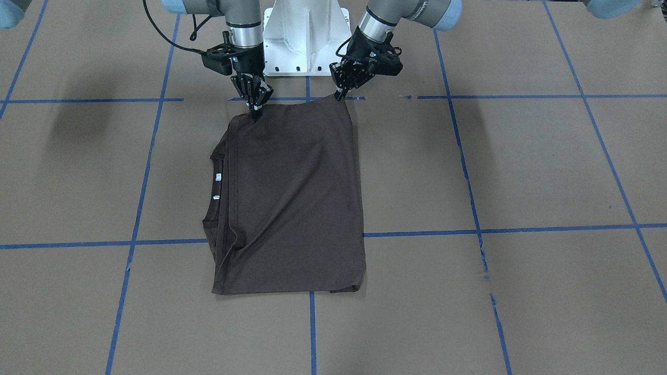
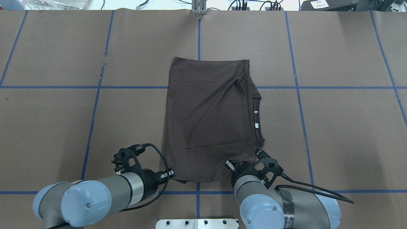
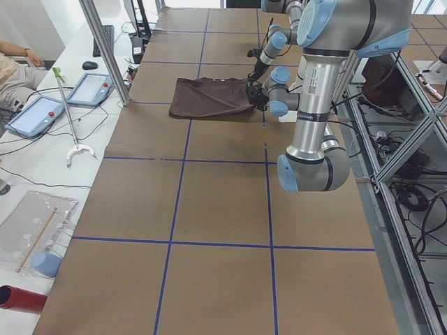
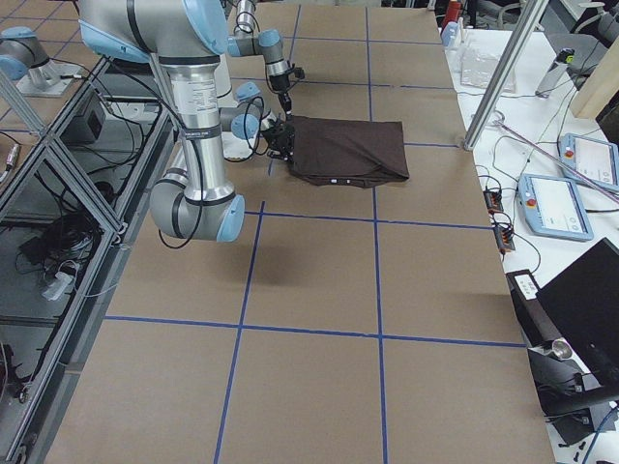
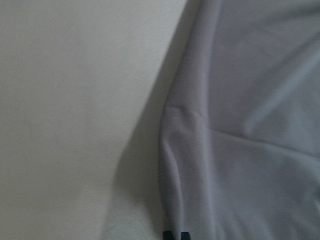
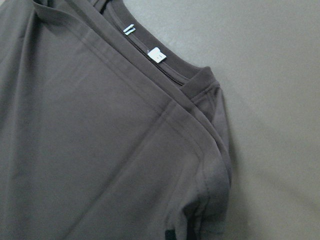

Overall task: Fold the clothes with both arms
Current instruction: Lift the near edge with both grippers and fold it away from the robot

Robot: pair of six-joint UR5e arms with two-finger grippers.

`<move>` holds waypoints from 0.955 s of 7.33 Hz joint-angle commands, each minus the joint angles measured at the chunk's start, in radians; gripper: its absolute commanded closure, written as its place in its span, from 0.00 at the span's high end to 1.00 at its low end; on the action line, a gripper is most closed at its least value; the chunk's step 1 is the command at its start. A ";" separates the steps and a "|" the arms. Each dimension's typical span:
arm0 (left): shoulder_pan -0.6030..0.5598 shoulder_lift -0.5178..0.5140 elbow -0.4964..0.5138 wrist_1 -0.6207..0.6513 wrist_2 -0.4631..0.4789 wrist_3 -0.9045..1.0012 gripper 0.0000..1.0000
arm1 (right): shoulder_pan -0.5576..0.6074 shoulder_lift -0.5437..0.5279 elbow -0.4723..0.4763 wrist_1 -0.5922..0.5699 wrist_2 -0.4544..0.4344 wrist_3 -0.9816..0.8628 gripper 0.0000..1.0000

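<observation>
The dark brown T-shirt [image 1: 297, 198] lies folded into a rectangle in the middle of the table [image 2: 210, 117]. Its collar and white neck tags [image 1: 218, 177] peek out along the side towards my right arm [image 6: 156, 55]. My left gripper [image 1: 341, 95] is shut on the shirt's corner nearest the base, with cloth at its fingertips in the left wrist view [image 5: 176, 235]. My right gripper [image 1: 256, 113] pinches the other near corner, on the sleeve side, and is shut on the fabric [image 6: 175, 235]. In the overhead view my left gripper's fingertips show at the shirt's corner.
The white pedestal base [image 1: 306, 36] stands just behind the grippers. Blue tape lines [image 1: 312, 333] cross the brown table cover. Beside the table are metal posts [image 3: 105, 49], control tablets [image 3: 35, 115] and a person's arm [image 3: 14, 63].
</observation>
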 commanded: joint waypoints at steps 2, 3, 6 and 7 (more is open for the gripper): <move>0.008 0.083 -0.268 0.188 -0.017 -0.056 0.00 | -0.157 0.019 0.290 -0.228 -0.018 0.000 0.00; 0.023 0.080 -0.365 0.301 -0.022 -0.084 0.00 | -0.201 0.024 0.352 -0.284 -0.056 0.000 0.00; -0.067 -0.093 -0.293 0.433 -0.095 0.052 0.00 | -0.104 0.034 0.305 -0.285 -0.047 -0.016 0.00; -0.150 -0.154 -0.218 0.433 -0.102 0.107 0.00 | -0.033 0.036 0.292 -0.285 -0.011 -0.029 0.00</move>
